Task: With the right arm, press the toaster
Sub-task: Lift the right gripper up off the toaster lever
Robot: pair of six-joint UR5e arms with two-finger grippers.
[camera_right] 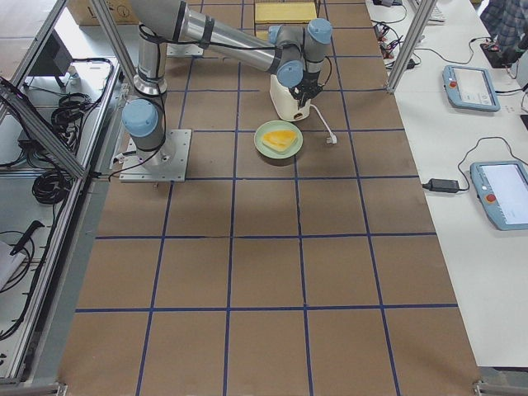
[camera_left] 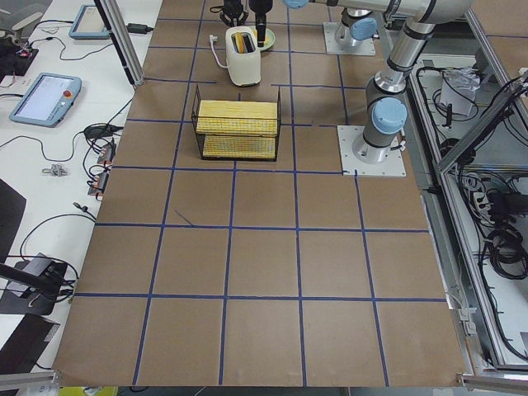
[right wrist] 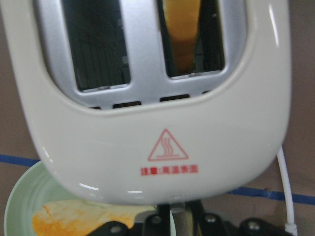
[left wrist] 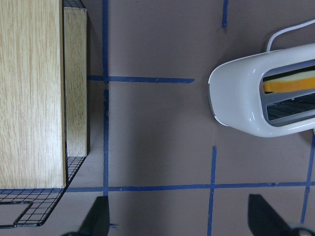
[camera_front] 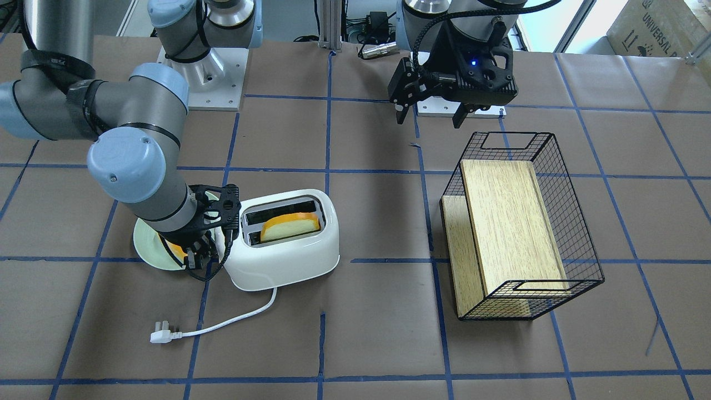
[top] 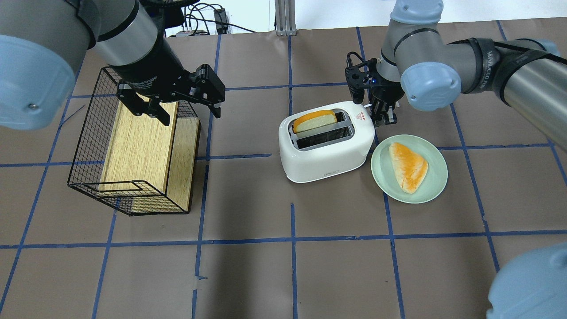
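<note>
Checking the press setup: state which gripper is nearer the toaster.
Right. The right gripper is at the toaster's warning-mark end, beside the plate; the left gripper hangs far off, by the wire basket.

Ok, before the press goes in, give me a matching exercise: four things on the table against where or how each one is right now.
Column one:
1 toaster
2 green plate
3 wire basket
4 right claw

Column two:
A has wooden boards inside
B sits at the toaster's end by the red warning mark
C holds a bread slice upright in one slot
D carries a bread wedge lying flat

Pairs: 1-C, 2-D, 3-A, 4-B
</note>
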